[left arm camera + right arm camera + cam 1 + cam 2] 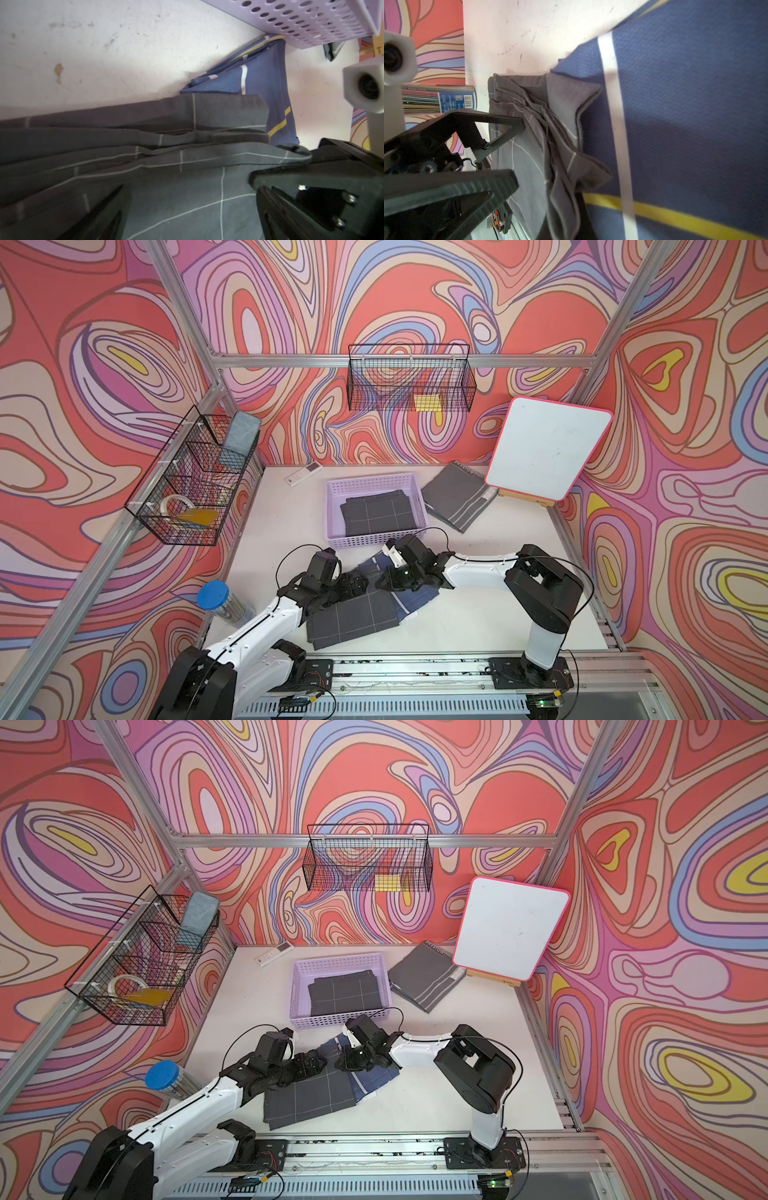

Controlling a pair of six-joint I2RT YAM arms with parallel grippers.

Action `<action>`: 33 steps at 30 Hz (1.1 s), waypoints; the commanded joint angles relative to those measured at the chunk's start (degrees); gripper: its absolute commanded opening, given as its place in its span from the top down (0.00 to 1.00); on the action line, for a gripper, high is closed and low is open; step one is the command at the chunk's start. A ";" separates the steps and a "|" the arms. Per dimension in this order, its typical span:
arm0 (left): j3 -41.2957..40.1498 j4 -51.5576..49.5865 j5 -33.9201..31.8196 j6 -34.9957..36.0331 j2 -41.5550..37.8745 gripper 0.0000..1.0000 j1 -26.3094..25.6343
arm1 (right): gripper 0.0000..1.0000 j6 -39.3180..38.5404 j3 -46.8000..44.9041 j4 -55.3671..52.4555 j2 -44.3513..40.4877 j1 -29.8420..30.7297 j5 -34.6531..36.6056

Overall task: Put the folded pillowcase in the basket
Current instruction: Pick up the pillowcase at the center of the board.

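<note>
As the grey pillowcase (353, 616) looks light and limp, pinch its far edge. Right gripper (381, 583) clamps it there; left gripper (360, 584) gapes wide.

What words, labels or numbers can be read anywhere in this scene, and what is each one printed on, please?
"PASSION", as far as it can be made out: a label on the far edge of the folded grey striped cloth, beside the whiteboard.
Label and barcode on the blue-lidded canister: print too small to read.
Buttons of the white remote control: too small to read.
Nothing else shows legible text.
</note>
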 commanded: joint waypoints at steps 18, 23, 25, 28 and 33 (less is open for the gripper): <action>3.85 -13.29 -10.54 2.08 -4.88 0.01 -0.33 | 1.00 -0.75 -4.55 -14.75 -15.62 -2.91 14.06; 3.58 -10.94 -10.20 3.73 0.76 0.04 -0.32 | 1.00 -0.60 -4.89 -14.54 -15.18 -2.87 14.12; 3.79 -10.24 -9.86 4.25 2.48 0.07 -0.33 | 1.00 -0.59 -4.83 -14.41 -15.03 -2.87 14.01; 3.63 -8.91 -9.21 4.64 4.43 0.13 -0.33 | 1.00 -0.52 -4.80 -14.40 -14.88 -2.87 13.94; 3.62 -6.77 -6.60 5.43 7.36 0.22 -0.41 | 1.00 -0.52 -4.88 -14.41 -14.80 -2.87 14.16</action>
